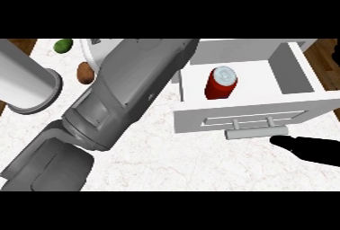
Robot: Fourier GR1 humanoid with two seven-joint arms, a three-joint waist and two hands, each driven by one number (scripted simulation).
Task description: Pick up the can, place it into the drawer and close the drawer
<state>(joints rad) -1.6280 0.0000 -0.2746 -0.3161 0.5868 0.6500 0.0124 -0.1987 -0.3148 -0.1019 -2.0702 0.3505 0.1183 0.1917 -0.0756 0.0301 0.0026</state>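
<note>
Can (221,82): red, stands upright inside the open drawer (292,102). Right robot hand (310,149): just below the drawer handle (256,132), apart from it, fingers extended, holding nothing. Left forearm (126,92) lies left of the drawer; its robot hand is hidden.

— What is showing of the robot's body?

— A big grey forearm (126,85) is filling the left and middle of the frame, running from the lower left up toward the top centre. Its shell is looking smooth and boxy, darker grey on the shaded faces, lighter along the upper edge.

— Any seams or marks?

— Panel lines are showing near the wrist end, with a squarish plate set into the side, and a small pale mark is sitting on the flank. A rounded joint is linking it to a broader grey block at the lower left.

— And the hand?

— Only the right hand (315,150) is showing, plain black, at the lower right edge.
</note>
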